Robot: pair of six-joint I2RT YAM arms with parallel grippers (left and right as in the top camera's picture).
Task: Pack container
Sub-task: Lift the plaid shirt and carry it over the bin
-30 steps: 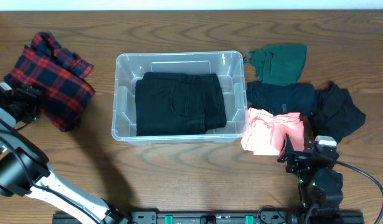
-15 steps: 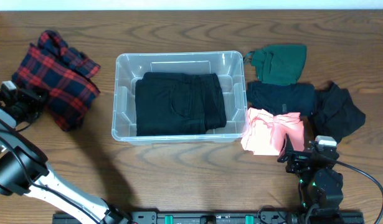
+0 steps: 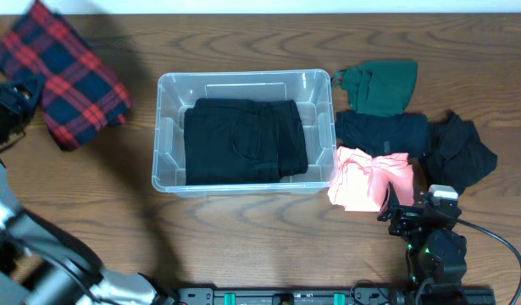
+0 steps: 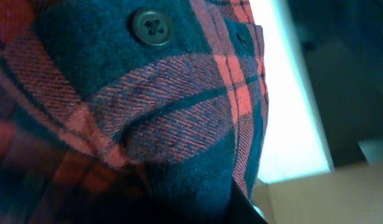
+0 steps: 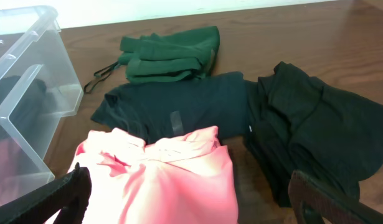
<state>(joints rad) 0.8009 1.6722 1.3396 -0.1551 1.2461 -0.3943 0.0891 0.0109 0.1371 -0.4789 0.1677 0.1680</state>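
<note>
The clear plastic container [image 3: 159, 127] stands mid-table with a folded black garment [image 3: 243, 140] inside; its corner shows in the right wrist view [image 5: 29, 68]. My left gripper [image 3: 10, 103] at the far left is shut on a red and navy plaid shirt [image 3: 74, 80] and holds it raised off the table. The plaid cloth [image 4: 147, 112] fills the left wrist view and hides the fingers. My right gripper [image 3: 417, 212] is open and empty, its fingers [image 5: 191, 205] spread just in front of a pink garment [image 5: 166, 174].
Right of the container lie the pink garment [image 3: 370, 180], a green garment [image 3: 383, 85], a flat black shirt [image 3: 383, 131] and a crumpled black garment [image 3: 459, 152]. The green garment [image 5: 172, 53] and the two black ones [image 5: 172, 106] [image 5: 322, 130] also show in the right wrist view.
My left gripper has lifted the plaid shirt off the table and carried it up and towards the back left. The right arm has not moved.
</note>
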